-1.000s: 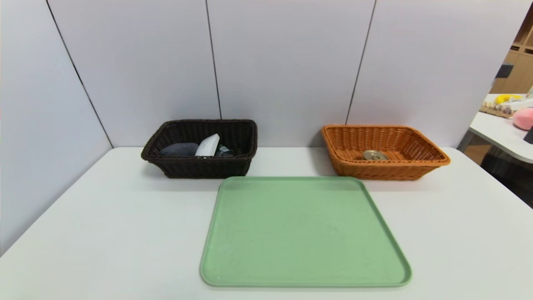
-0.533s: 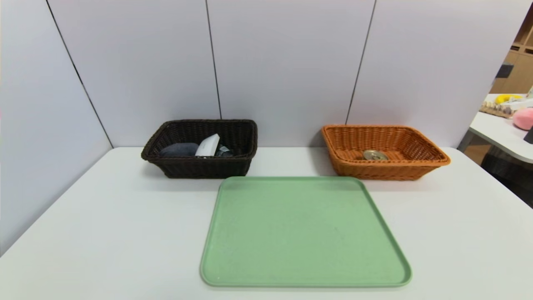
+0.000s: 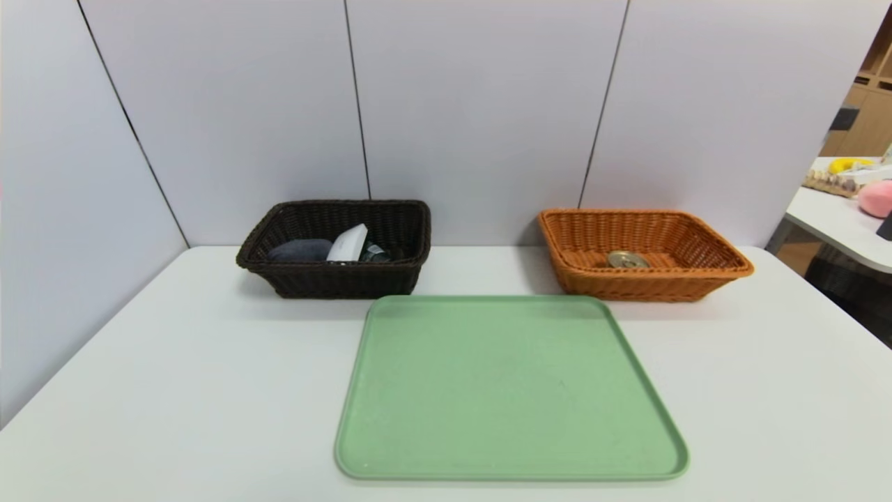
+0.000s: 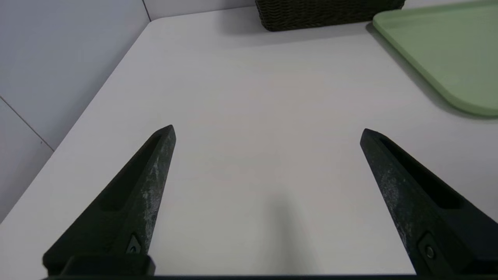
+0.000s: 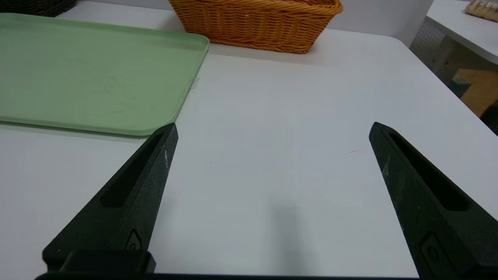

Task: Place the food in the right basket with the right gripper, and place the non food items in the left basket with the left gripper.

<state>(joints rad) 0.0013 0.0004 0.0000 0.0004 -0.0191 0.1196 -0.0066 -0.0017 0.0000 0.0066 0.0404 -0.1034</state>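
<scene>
On the white table (image 3: 174,376), left to right:

Left gripper (image 4: 266,130): parked low over bare tabletop on the left side, well short of the baskets; its two black fingers (image 4: 148,175) stand spread wide apart with nothing between them.

Left basket (image 3: 334,279): dark brown wicker, at the back of the table near the wall, left of centre. It holds the non food items: a rolled dark grey cloth (image 3: 300,249) at its left, a white box (image 3: 348,244) leaning tilted beside it, and a dark item (image 3: 375,254) at the right, mostly hidden by the rim.

Green tray (image 3: 509,390): flat in the middle of the table, just in front of the gap between the two baskets, bare.

Right basket (image 3: 648,282): orange-tan wicker, at the back, right of centre. The food, a small tin can (image 3: 628,259), sits on its floor with the gold lid facing up.

Right gripper (image 5: 272,128): parked low over bare tabletop to the right of the tray, pointing toward the orange basket; fingers fully apart, holding nothing.
</scene>
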